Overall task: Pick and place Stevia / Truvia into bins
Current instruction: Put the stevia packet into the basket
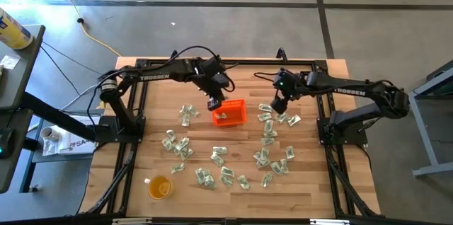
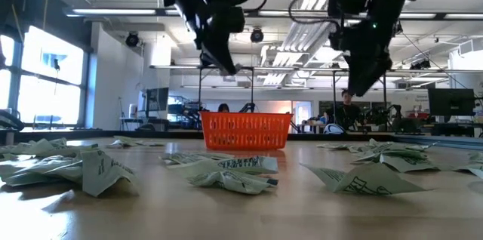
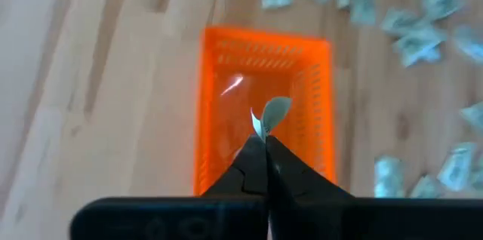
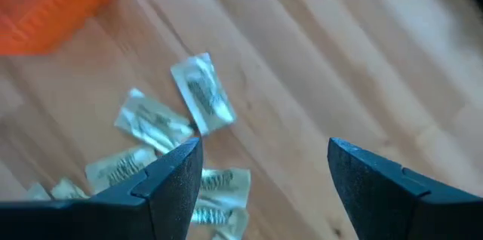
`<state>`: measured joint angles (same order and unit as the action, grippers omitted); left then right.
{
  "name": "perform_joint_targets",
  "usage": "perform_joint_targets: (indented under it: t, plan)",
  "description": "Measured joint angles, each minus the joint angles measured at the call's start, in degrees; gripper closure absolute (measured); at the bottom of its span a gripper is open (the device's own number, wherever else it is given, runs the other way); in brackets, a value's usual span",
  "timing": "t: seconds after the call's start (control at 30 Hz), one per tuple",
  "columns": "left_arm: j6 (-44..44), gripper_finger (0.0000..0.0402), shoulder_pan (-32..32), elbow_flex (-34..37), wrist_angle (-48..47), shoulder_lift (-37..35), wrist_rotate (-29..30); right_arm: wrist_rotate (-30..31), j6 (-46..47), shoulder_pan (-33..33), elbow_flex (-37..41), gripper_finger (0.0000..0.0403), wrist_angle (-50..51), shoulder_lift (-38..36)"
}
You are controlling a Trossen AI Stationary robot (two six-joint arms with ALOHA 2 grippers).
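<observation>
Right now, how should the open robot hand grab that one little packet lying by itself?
Come straight down with the right end effector, open above the table. Pinch the packet across its short width, near the middle: it lies flat and clear of the other packets, so both fingers probably fit beside its long edges.

Both arms reach inward over the worktop. The left pincer (image 3: 264, 140) is pinched closed, pointing down. The right pincer (image 4: 264, 166) hangs with fingers spread wide.

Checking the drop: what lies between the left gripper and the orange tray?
Only air. The left gripper, pinching a pale green paper sachet, hangs above the small square orange plastic tray; left wrist and low views show this.
</observation>
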<state>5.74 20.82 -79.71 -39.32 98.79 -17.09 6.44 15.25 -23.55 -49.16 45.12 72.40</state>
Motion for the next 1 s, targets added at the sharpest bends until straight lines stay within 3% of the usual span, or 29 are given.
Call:
perform_joint_targets:
  t: [0.13,0.3,0.5,0.67,1.0]
  plan:
    - [-1.93,0.0303,-0.33,1.75,-0.53,1.64,-1.89,-3.56,1.75,-0.73,4.87,0.0128,-3.27,0.02]
    - [-5.92,0.0255,-3.08,2.89,2.76,4.02,-9.43,-8.32,2.62,0.64,10.86,0.0128,-13.72,0.04]
    - [-5.67,0.0245,-5.99,2.94,5.68,5.4,-5.76,-4.6,-2.83,2.11,13.0,0.0128,-23.71,0.04]
    - [-7.64,0.0244,-5.82,2.93,-1.04,1.8,-0.78,-3.38,-7.63,1.49,13.02,0.0128,-25.4,1.68]
    - [-13.7,0.0243,-5.88,2.94,-11.17,-5.62,6.4,-2.81,-10.77,1.06,11.35,0.0128,-33.07,15.95]
